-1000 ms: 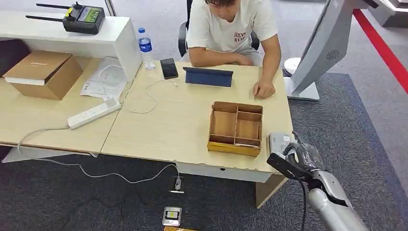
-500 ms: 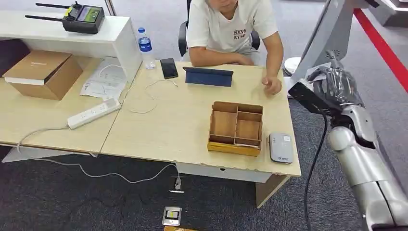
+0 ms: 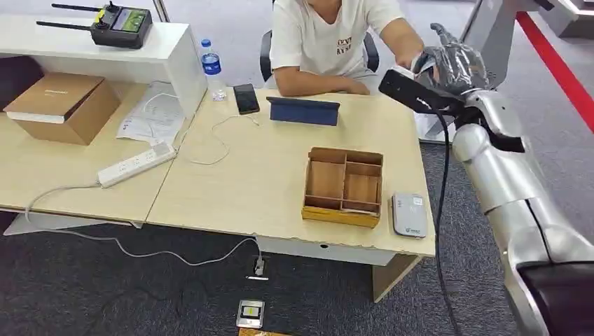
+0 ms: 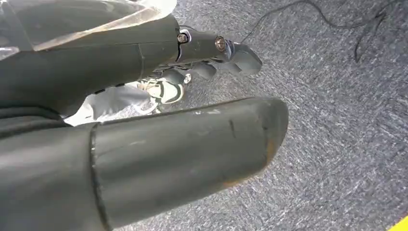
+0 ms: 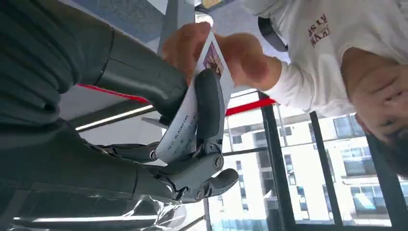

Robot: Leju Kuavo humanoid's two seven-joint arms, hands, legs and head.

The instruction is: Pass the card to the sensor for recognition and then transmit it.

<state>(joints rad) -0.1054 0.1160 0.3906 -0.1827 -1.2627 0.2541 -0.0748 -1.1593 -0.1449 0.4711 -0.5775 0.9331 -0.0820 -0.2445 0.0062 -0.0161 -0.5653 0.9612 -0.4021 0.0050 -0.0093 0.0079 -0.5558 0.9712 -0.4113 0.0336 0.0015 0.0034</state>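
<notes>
While my right hand (image 3: 454, 66) was raised at about one o'clock above the far edge of the tabletop (image 3: 273, 182), it pinched the card (image 5: 192, 113) between thumb and a dark finger, its free end offered to the seated person. That person's hand (image 5: 219, 53) had closed on the card's far end, so both of us held it at once; I judged the handover to be in progress, not done. The sensor (image 3: 409, 214), a small grey reader, lay flat near the tabletop's near right corner, at about five o'clock, just beside the wooden tray (image 3: 343, 186) and well apart from the card. My left hand (image 4: 211, 53) hung low over grey carpet, fingers held out open on nothing. I held the card by one end, presumably to leave the other free for taking.
</notes>
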